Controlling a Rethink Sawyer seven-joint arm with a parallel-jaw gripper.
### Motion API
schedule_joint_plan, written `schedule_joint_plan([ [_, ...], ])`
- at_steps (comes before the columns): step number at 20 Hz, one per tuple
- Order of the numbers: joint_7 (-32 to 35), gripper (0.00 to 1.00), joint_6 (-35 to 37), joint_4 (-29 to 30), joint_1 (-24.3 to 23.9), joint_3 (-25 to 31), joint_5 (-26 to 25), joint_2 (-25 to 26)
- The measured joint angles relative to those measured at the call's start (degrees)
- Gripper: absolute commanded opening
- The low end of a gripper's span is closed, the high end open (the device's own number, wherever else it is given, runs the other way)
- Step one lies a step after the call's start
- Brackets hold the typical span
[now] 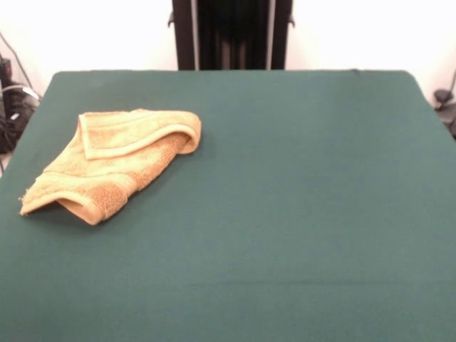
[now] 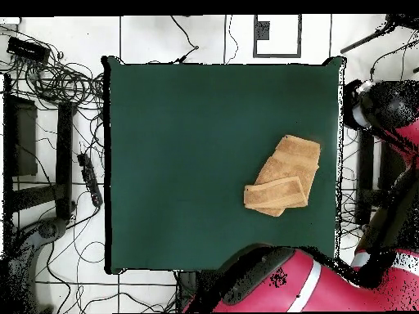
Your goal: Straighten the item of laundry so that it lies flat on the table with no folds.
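Towel [image 1: 114,164] looks soft, light and doubled over; we'd pinch its folded-over corner [image 1: 187,132]. Hand is out of sight, so we cannot tell its state.

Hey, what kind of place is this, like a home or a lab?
Most likely a robotics lab: a red robot arm sits at a table covered in green cloth, loose cables sprawl over the tiled floor beside it, and the only item out is a folded towel.

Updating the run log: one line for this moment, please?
towel: folded over, not flat | place: table, one side | arm: drawn back | gripper: out of sight, state unknown
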Motion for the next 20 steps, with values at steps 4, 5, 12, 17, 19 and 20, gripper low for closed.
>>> schedule_joint_plan([
  [4,0.0,1.0,-0.01,2.48,0.64,0.02,-0.71,-1.33],
  [5,0.0,1.0,0.0,2.94,0.76,0.01,-0.79,-1.57],
  [12,0.0,1.0,-1.37,9.01,1.94,0.98,-1.38,-4.54],
  [17,0.0,1.0,-5.0,13.31,1.81,3.48,-2.1,-6.76],
  [19,0.0,1.0,-8.15,15.96,1.2,5.92,-3.16,-8.15],
  [20,-0.01,1.0,-9.58,16.96,0.83,7.12,-4.22,-8.73],
])
